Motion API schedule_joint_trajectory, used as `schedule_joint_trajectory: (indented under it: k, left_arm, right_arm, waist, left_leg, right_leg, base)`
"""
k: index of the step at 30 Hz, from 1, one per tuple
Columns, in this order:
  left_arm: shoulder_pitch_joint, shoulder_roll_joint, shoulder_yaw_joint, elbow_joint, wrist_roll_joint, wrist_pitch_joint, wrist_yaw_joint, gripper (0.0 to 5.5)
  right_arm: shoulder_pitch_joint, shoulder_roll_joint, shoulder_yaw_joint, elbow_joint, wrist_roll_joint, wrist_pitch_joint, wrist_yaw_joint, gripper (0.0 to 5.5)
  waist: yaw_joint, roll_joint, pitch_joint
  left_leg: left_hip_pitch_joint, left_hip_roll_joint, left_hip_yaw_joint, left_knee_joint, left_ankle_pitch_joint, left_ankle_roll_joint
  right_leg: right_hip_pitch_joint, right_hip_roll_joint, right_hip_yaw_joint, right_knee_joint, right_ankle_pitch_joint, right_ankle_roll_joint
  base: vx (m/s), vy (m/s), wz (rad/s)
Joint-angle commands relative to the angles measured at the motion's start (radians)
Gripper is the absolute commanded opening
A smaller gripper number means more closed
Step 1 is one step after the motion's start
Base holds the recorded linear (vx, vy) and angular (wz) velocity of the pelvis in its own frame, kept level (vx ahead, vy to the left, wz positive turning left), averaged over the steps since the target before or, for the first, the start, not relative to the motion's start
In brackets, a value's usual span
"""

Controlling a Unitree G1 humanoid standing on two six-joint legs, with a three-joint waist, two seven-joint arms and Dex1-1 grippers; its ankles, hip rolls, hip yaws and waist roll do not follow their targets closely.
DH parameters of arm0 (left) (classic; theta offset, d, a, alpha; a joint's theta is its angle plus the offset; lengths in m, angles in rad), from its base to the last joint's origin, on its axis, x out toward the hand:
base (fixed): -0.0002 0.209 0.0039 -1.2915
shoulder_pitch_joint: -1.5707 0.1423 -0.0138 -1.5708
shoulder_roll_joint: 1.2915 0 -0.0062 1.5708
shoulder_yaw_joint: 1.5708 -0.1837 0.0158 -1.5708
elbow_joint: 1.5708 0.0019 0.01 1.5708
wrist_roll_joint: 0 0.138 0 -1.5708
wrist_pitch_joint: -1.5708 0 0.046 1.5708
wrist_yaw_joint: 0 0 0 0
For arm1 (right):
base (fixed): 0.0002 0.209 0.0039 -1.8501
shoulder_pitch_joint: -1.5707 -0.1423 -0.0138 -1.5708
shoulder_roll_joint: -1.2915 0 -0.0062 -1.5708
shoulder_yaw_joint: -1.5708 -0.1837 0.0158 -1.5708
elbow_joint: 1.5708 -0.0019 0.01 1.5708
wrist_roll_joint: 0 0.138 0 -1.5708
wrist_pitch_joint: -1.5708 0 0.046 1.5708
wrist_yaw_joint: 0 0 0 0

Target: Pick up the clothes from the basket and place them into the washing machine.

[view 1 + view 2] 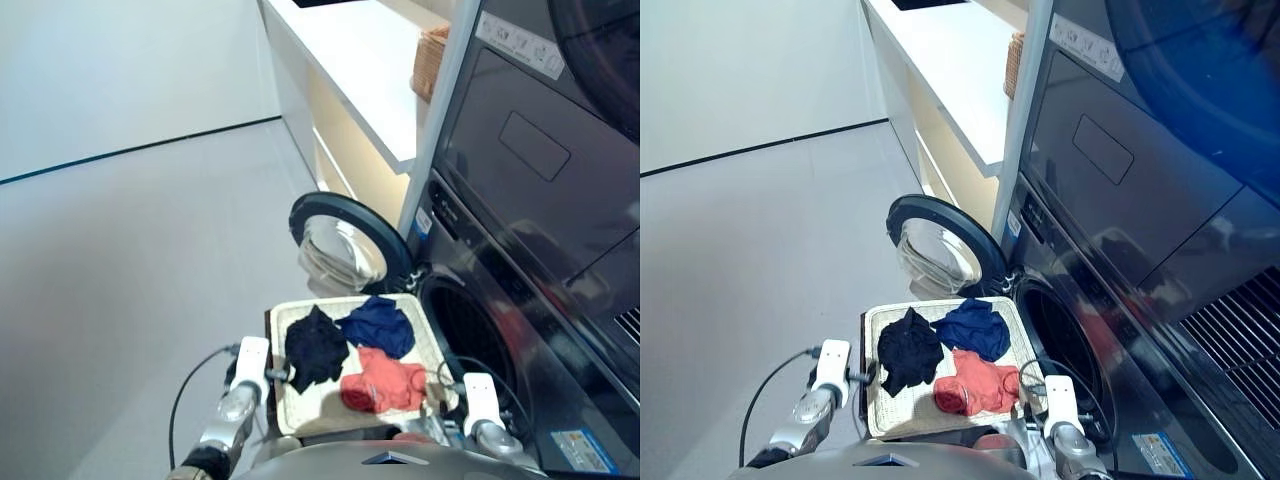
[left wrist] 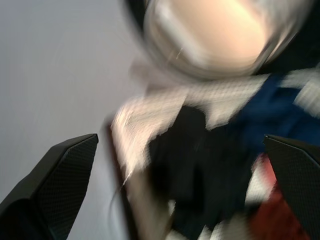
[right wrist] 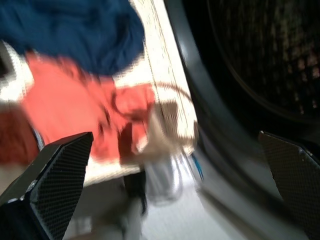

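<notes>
The cream-white wicker basket [image 1: 284, 322] sits in front of the washing machine [image 1: 470, 335], whose drum is open and dark. Three clothes lie in the basket: a black one [image 1: 316, 346] on the left, a navy blue one [image 1: 381, 326] at the far side, a coral red one [image 1: 386, 386] nearest me. The machine's round glass door [image 1: 345, 248] stands swung open beyond the basket. My left gripper [image 1: 280, 375] is open at the basket's left rim, by the black garment. Over the coral garment's right edge, my right gripper [image 1: 445, 385] hovers open and holds nothing.
A flat-panelled dark appliance [image 1: 540, 150] is stacked above the washing machine. A white counter [image 1: 370, 70] runs along the back and carries a small brown wicker basket [image 1: 430, 60]. Grey floor [image 1: 120, 260] spreads out to the left.
</notes>
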State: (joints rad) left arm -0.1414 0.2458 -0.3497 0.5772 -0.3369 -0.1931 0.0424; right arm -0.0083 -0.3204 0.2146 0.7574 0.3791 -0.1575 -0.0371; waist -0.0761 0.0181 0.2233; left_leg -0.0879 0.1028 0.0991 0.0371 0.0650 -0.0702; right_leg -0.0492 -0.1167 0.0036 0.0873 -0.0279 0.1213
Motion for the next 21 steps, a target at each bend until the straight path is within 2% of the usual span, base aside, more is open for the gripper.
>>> schedule_joint_trajectory:
  k: [1, 3, 6, 12, 17, 21]
  left_arm:
    - [-0.091, 0.033, -0.011, -0.073, -0.02, -0.048, 0.068, 5.5]
    - [-0.129, 0.026, -0.028, -0.077, -0.022, -0.043, 0.101, 5.5]
    - [-0.186, 0.028, -0.053, -0.092, 0.0, -0.047, 0.148, 5.5]
    - [-0.287, 0.041, -0.076, -0.194, 0.01, -0.06, 0.225, 5.5]
    - [-0.463, 0.001, -0.112, -0.113, 0.048, -0.041, 0.319, 5.5]
    - [-0.576, -0.031, -0.104, -0.006, 0.081, -0.016, 0.405, 5.5]
  right_arm:
    - [-0.042, -0.012, 0.016, -0.241, 0.09, -0.075, -0.019, 5.5]
    - [-0.051, -0.016, 0.017, -0.358, 0.11, -0.093, -0.038, 5.5]
    - [-0.06, -0.023, 0.018, -0.537, 0.134, -0.127, -0.054, 5.5]
    - [-0.147, -0.081, 0.068, -0.826, 0.059, -0.156, -0.083, 5.5]
    - [-0.295, -0.06, 0.112, -0.933, -0.019, -0.171, -0.163, 5.5]
    - [-0.358, -0.043, 0.154, -1.006, -0.065, -0.189, -0.192, 5.5]
  waist:
    - [-0.002, -0.04, 0.066]
    - [-0.01, -0.037, 0.089]
    - [-0.022, -0.04, 0.122]
    - [-0.046, -0.053, 0.207]
    - [-0.062, -0.068, 0.262]
    - [-0.074, -0.075, 0.294]
  left_leg:
    - [-0.095, -0.026, -0.066, 0.239, -0.158, 0.011]
    - [-0.142, -0.019, -0.066, 0.27, -0.162, 0.009]
    - [-0.216, -0.008, -0.061, 0.312, -0.164, 0.004]
    - [-0.413, 0.003, -0.054, 0.402, -0.165, 0.007]
    - [-0.584, 0.012, -0.075, 0.48, -0.16, 0.003]
    - [-0.692, 0.015, -0.097, 0.518, -0.157, -0.001]
  right_leg:
    - [-0.123, -0.002, -0.043, 0.101, 0.015, -0.007]
    - [-0.19, 0.005, -0.035, 0.159, 0.002, -0.008]
    - [-0.278, 0.001, -0.029, 0.222, -0.013, -0.005]
    - [-0.486, 0.006, -0.007, 0.322, -0.018, -0.011]
    - [-0.652, 0.016, -0.006, 0.404, -0.013, -0.016]
    - [-0.752, 0.021, -0.012, 0.449, -0.02, -0.019]
  base:
    - [-0.123, 0.014, -0.33]
    - [-0.115, 0.021, -0.279]
    - [-0.097, 0.001, -0.094]
    - [-0.146, -0.021, -0.06]
    - [-0.132, -0.048, -0.032]
    - [-0.086, -0.049, 0.058]
